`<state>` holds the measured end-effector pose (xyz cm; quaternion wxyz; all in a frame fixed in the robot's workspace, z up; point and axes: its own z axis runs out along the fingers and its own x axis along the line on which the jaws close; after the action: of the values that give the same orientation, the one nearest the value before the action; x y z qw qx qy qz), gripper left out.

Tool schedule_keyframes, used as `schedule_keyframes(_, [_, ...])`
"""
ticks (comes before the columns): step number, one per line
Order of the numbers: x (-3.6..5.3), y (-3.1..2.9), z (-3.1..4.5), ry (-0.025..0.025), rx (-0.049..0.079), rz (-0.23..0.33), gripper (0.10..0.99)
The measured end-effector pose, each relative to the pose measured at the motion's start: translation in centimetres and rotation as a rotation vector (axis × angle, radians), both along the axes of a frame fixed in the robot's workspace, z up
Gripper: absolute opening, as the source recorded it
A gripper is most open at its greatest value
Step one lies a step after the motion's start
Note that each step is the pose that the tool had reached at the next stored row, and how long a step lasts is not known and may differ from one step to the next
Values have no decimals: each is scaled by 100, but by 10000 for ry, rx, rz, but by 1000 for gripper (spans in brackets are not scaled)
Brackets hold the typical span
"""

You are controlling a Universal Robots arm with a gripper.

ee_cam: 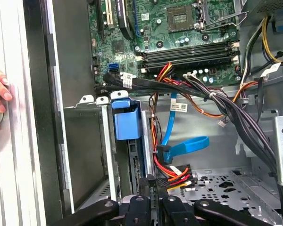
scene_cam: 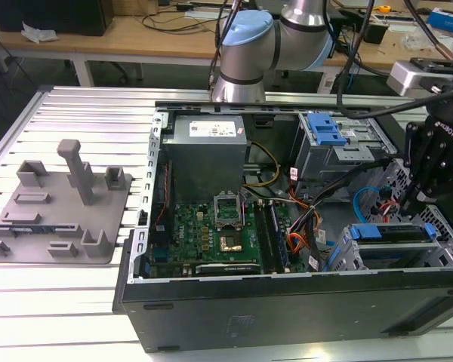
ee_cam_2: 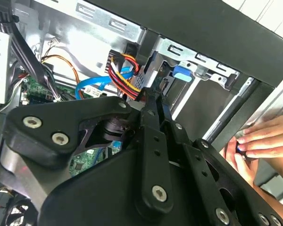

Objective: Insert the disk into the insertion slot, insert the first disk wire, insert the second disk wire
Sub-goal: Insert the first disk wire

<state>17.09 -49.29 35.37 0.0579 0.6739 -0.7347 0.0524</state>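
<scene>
The disk (ee_cam: 127,120), one only, stands on edge in the one insertion slot (ee_cam: 109,160) of the grey sheet-metal cage, its blue carrier end outward, inside the open computer case (scene_cam: 287,305) that lies on the slatted table (scene_cam: 53,302); two cables lie near it in the first wrist view, one flat blue cable (ee_cam: 186,145) looping just beside the cage and one bundle of red, yellow and black wires (ee_cam: 177,176) ending in a black plug; the hand (ee_cam: 154,182) has its two fingers pressed close together, tips against that plug just beside the disk, though whether they pinch it I cannot tell; a person's fingers (ee_cam: 0,89) are over the table beside the case, well apart from the hand.
</scene>
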Motion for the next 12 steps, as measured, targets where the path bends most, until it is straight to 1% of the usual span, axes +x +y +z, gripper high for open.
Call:
schedule_keyframes(1, [0,-14,1,-15,31,14,165])
schedule_keyframes(2, [0,-47,-1,-35,134,27,165])
schedule_keyframes(3, [-1,-127,-6,-61,485,45,165])
schedule_keyframes(4, [-8,-185,-14,-69,785,126,165])
schedule_keyframes(6, [-8,-188,-18,-61,793,363,165])
schedule_keyframes(8, [-9,-190,-23,-50,794,716,165])
schedule_keyframes(12, [-22,-194,-27,-58,804,845,165])
